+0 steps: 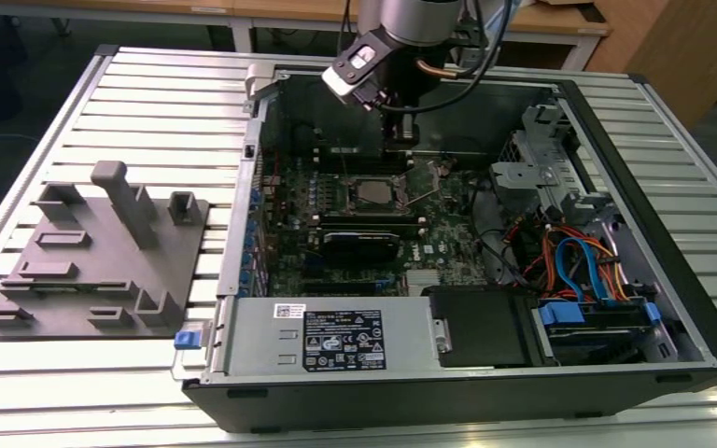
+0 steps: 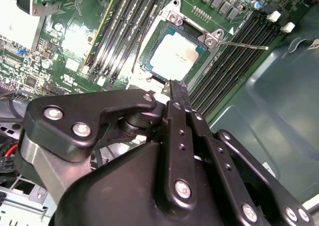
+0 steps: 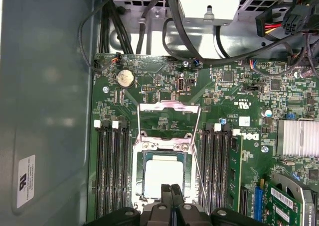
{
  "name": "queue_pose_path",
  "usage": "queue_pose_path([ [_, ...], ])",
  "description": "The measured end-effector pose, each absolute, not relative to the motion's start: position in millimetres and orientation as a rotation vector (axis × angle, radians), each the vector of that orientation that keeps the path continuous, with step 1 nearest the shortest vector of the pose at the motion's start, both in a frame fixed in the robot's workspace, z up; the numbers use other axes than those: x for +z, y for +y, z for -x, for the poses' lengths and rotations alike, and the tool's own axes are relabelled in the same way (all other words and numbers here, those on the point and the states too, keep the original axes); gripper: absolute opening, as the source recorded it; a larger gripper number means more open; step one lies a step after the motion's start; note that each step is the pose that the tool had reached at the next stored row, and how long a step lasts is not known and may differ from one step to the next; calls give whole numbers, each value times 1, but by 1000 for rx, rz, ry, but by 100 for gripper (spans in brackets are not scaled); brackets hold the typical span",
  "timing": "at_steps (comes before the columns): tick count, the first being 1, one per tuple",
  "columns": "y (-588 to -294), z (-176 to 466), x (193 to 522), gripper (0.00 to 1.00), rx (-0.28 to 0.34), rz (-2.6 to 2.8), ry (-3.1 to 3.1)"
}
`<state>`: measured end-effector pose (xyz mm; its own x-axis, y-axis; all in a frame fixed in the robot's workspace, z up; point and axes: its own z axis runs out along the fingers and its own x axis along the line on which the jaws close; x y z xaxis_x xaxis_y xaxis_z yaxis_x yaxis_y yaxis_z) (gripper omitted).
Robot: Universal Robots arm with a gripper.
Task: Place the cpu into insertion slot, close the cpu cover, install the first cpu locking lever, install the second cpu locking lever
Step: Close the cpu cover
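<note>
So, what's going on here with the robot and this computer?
A robot arm is working inside an open computer case. The cpu already sits in place on the motherboard, and the gripper, shut and empty, hangs close over it. The cpu cover looks flipped open beside it, so closing and locking are not yet done.

Small print on the power supply label (image 1: 344, 341) and case sticker (image 3: 26, 180) is illegible.
</note>
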<state>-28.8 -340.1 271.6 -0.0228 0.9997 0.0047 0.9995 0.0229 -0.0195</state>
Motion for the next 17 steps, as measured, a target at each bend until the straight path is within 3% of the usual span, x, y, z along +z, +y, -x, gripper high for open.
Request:
queue_pose_path([
  [17,-340,18,272,10,19,2183,-2233],
])
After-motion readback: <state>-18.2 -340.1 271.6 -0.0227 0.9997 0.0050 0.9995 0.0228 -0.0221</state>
